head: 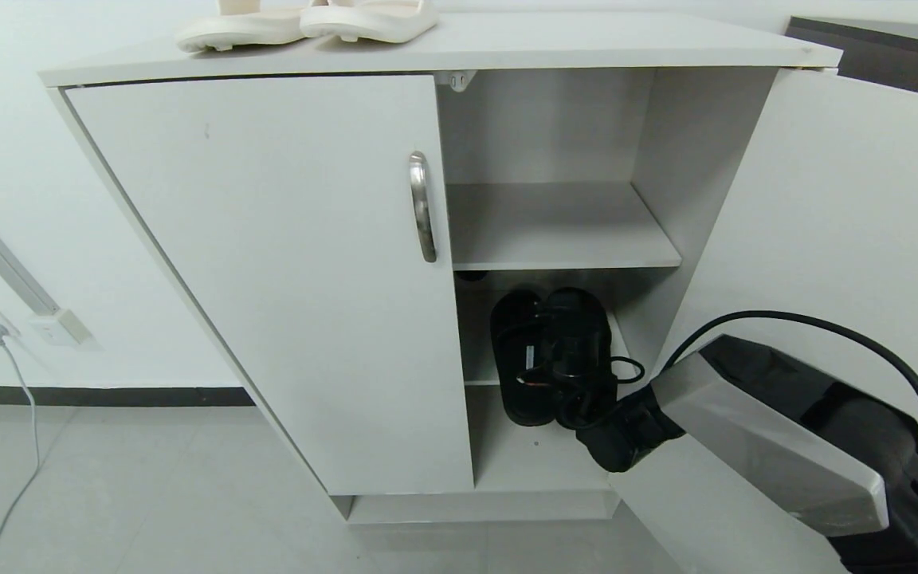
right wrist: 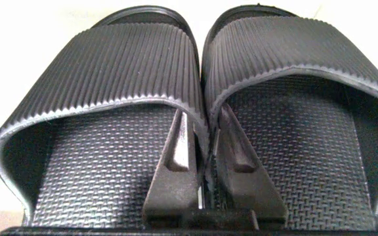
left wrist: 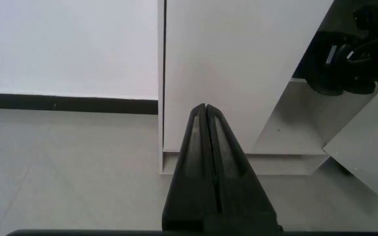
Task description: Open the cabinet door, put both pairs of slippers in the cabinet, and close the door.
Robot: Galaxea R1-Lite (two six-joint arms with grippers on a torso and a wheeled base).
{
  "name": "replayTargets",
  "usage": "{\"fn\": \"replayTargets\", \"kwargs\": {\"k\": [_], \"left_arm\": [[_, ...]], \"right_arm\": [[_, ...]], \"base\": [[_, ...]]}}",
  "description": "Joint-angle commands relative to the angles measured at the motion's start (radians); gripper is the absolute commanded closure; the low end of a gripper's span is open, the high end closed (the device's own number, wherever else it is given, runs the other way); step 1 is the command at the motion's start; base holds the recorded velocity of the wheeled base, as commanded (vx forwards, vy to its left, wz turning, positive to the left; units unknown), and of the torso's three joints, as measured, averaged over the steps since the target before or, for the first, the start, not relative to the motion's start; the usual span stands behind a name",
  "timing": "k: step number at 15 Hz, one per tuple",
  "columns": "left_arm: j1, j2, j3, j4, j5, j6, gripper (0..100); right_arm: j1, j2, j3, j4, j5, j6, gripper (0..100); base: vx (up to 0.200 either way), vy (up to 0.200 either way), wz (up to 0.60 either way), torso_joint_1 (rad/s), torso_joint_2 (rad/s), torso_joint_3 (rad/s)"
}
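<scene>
Right gripper (right wrist: 205, 121) pinches the touching inner straps of the black slippers (head: 551, 355), lower centre, inside the cabinet (head: 268, 279); soles possibly not seated. Settle flat, then release and back out straight. Left gripper (left wrist: 206, 131) pressed together, empty. White slippers (head: 307, 24) top left.

The right arm (head: 754, 434) stretches forward, right gripper (right wrist: 205, 141) pinching the slippers (right wrist: 130, 72) between its fingers; the left gripper (left wrist: 206, 115) points forward, fingers pressed together.

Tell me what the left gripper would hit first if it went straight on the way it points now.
Most likely the closed white left cabinet door: the shut left gripper aims at its lower panel, with nothing visible between them, though depth is hard to judge.
</scene>
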Motion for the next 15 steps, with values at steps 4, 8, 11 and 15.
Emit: {"fn": "replayTargets", "kwargs": {"k": [4,8,11,15], "left_arm": [[0.000,0.001,0.000,0.000,0.000,-0.001,100],[0.000,0.000,0.000,0.000,0.000,-0.001,100],[0.000,0.001,0.000,0.000,0.000,-0.001,100],[0.000,0.001,0.000,0.000,0.000,-0.001,100]], "right_arm": [[-0.009,0.007,-0.084,0.072,0.002,0.000,100],[-0.025,0.034,-0.172,0.158,0.011,0.003,100],[-0.031,0.055,-0.199,0.169,0.022,0.003,100],[-0.032,0.069,-0.207,0.171,0.025,0.003,100]], "base": [[0.000,0.000,0.00,0.000,0.00,0.000],[0.000,0.000,0.00,0.000,0.00,0.000],[0.000,0.000,0.00,0.000,0.00,0.000],[0.000,0.000,0.00,0.000,0.00,0.000]]}}
